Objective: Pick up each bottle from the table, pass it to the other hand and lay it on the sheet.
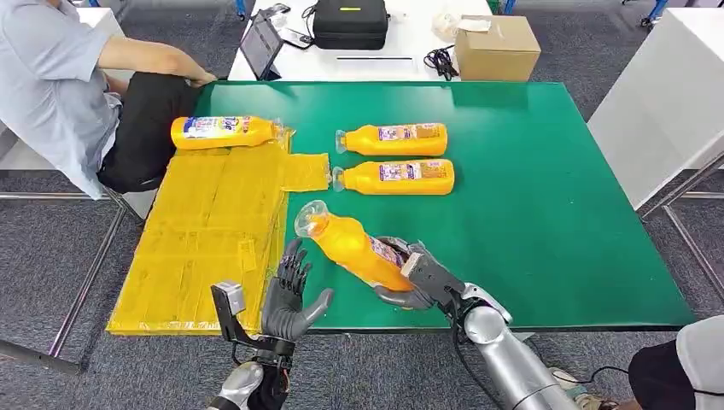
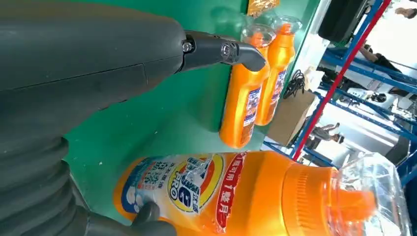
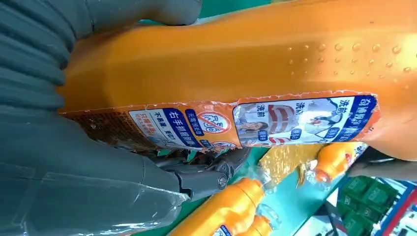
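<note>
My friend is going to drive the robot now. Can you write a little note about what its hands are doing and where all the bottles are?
Right hand: grips the held bottle by its base end, cap pointing toward the left hand.
Left hand: fingers spread, holds nothing, raised beside the bottle's cap end.
Done: one bottle on the sheet lies at the far end of the yellow sheet.
Left: pass the held bottle over and lay it down, then do the two bottles on the table, lying side by side on the green table.
</note>
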`<state>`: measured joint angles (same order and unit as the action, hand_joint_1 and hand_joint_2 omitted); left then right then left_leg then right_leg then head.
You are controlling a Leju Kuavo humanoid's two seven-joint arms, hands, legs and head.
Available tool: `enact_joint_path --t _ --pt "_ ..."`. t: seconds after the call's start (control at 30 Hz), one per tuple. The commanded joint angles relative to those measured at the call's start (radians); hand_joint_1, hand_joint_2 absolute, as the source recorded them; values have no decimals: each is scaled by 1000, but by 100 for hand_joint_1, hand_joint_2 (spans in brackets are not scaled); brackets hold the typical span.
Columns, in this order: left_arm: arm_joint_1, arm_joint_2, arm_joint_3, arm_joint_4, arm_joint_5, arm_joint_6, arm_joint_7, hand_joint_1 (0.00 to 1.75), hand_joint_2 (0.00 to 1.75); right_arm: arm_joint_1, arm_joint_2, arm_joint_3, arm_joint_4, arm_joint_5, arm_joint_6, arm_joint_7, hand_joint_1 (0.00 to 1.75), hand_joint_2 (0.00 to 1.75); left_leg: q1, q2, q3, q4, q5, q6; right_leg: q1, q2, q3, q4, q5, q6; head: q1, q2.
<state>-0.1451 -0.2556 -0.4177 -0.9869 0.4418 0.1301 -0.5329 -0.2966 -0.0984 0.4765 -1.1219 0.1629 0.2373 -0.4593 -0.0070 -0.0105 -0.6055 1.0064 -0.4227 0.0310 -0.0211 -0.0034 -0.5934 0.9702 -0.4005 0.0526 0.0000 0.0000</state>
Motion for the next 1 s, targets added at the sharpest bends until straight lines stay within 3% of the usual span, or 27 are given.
enact_joint_path --t 0.03,0.23,0.53,0.63,0.67,1.0 --pt "-30 18 5 45 5 0 2 0 175 -24 8 3 14 -1 4 0 175 175 0 1 1 0 -1 -1 1 1 1 0 0 -1 0 0" --pt "-26 19 5 34 11 -12 -9 0 175 -27 7 10 13 -7 16 -4 175 175 1 2 3 0 -2 -2 2 1 3 0 -1 -3 0 0" --pt "-36 30 -67 -13 -37 -118 -70 0 175 -91 71 81 119 -48 51 -20 175 175 1 4 2 0 -2 -2 1 3 2 0 0 -2 0 0" --pt "-60 18 -90 47 -39 -126 -43 0 175 -93 75 111 142 -31 50 -28 175 175 1 3 3 0 -1 -2 1 3 3 0 0 -2 0 0" --pt "-89 -1 -75 102 40 -178 25 0 175 -106 87 170 169 2 91 -35 175 175 1 1 2 0 -1 -1 1 1 2 -1 0 -2 0 0" --pt "-142 -9 -139 170 -8 -182 -26 0 175 -128 113 226 224 -16 85 -61 175 175 2 2 3 1 -2 -2 2 1 3 0 -1 -3 0 0"
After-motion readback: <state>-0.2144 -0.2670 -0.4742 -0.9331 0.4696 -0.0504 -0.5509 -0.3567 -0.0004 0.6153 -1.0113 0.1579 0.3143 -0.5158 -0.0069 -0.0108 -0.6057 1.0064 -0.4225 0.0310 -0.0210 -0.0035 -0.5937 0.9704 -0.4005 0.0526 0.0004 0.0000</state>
